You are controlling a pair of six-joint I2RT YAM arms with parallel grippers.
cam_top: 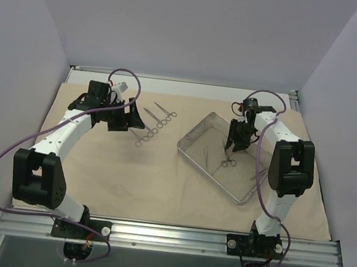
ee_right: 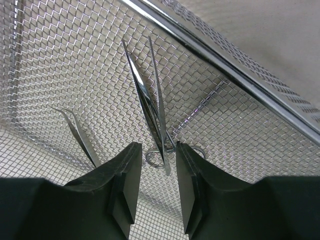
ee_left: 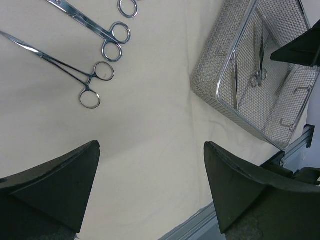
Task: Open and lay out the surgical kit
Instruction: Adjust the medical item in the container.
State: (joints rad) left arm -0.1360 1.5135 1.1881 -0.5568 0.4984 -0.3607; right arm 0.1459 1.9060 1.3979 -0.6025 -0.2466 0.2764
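Now unloading: right fingers [ee_right: 125, 185], slightly parted, straddle thin steel scissors [ee_right: 147, 105] in the rectangular silver wire-mesh tray [ee_right: 225, 70]; left fingers [ee_left: 55, 180] wide open. Next probably: pinch, lift.

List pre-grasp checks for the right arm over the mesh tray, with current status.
1. Right end effector open: ok, jaws apart.
2. Centred over thin steel ring-handled instrument in rectangular silver wire-mesh tray: ok, straddling it near the rings.
3. Single item between jaws: cannot tell, two thin shafts converge there.
4. Thin steel tweezers clear of fingers: cannot tell, one end hidden behind a finger.
5. Left end effector open, empty, away from tray: ok.
6. Bare large beige cloth wrap beside laid-out steel forceps: ok.
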